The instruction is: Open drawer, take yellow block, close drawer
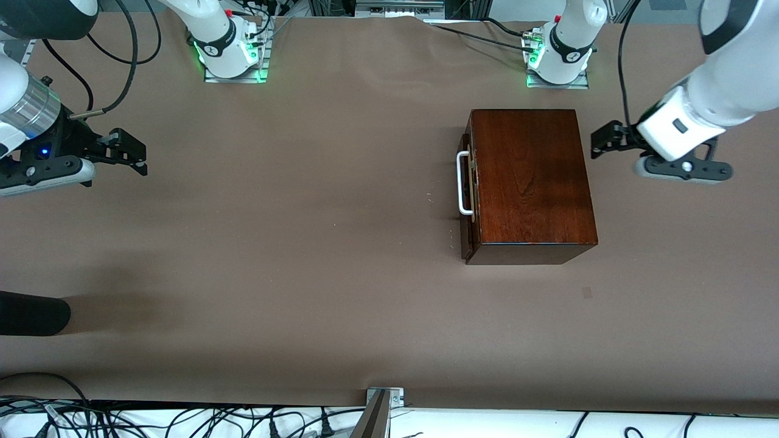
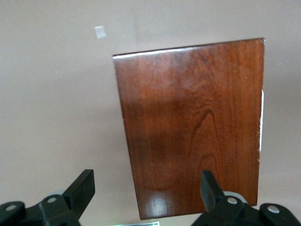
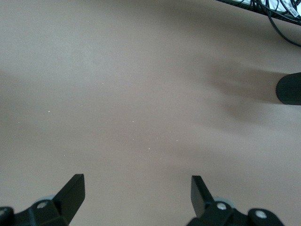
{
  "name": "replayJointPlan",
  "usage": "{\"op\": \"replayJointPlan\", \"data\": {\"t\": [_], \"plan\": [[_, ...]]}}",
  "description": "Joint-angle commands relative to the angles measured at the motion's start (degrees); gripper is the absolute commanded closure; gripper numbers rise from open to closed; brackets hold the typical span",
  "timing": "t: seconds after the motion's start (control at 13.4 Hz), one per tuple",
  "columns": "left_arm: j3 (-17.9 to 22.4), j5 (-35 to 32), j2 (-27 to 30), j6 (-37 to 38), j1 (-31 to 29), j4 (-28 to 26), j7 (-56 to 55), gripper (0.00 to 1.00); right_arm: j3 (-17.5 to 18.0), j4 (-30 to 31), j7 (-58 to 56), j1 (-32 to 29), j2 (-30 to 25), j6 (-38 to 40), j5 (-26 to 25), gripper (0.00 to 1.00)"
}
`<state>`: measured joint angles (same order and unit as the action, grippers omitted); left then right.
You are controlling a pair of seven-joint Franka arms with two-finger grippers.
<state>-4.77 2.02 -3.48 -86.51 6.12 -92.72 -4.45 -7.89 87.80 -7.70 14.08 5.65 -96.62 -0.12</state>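
Note:
The dark reddish-brown wooden box (image 1: 530,182) stands on the table toward the left arm's end. Its drawer (image 1: 469,182) is shut, or out by a sliver, with the white bar handle (image 1: 464,184) facing the right arm's end. The box top also shows in the left wrist view (image 2: 193,122). The yellow block is hidden. My left gripper (image 1: 599,140) is open and empty, up in the air beside the box at the end away from the handle. My right gripper (image 1: 135,155) is open and empty over bare table at the right arm's end.
Brown paper covers the table (image 1: 304,243). A black cylinder (image 1: 30,313) juts in at the right arm's end, nearer the front camera, and shows in the right wrist view (image 3: 289,88). Cables lie along the table's near edge (image 1: 182,420).

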Motion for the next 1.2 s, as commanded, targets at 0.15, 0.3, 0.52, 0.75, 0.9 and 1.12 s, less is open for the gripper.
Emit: {"op": "replayJointPlan", "data": {"t": [0.15,0.3,0.52,0.75,0.9,1.12], "plan": [[-8.8,-0.2,-3.9,0.3,1.8,2.1,-7.6,0.00,0.0,-0.9,-0.3,-0.3,0.1,0.2,0.7,0.00],[-13.5,-0.3,-7.3,-5.5,2.2,2.2,-11.7,0.00,0.0,-0.8,-0.3,-0.3,0.1,0.1,0.7,0.00],[-14.6,-3.9,-11.9,-12.3,7.5,2.1,-20.8,0.00,0.0,-0.8,-0.3,-0.3,0.1,0.1,0.7,0.00],[-14.6,-10.4,-16.2,-15.4,12.1,2.0,-28.7,0.00,0.0,-0.8,-0.3,-0.3,0.1,0.2,0.7,0.00],[-14.6,-12.3,-17.9,-16.7,13.6,1.8,-31.6,0.00,0.0,-0.8,-0.3,-0.3,0.1,0.1,0.7,0.00],[-14.6,-12.6,-19.3,-17.8,14.4,0.8,-32.1,0.00,0.1,-0.8,-0.3,-0.2,0.0,0.3,0.7,0.00]]}}
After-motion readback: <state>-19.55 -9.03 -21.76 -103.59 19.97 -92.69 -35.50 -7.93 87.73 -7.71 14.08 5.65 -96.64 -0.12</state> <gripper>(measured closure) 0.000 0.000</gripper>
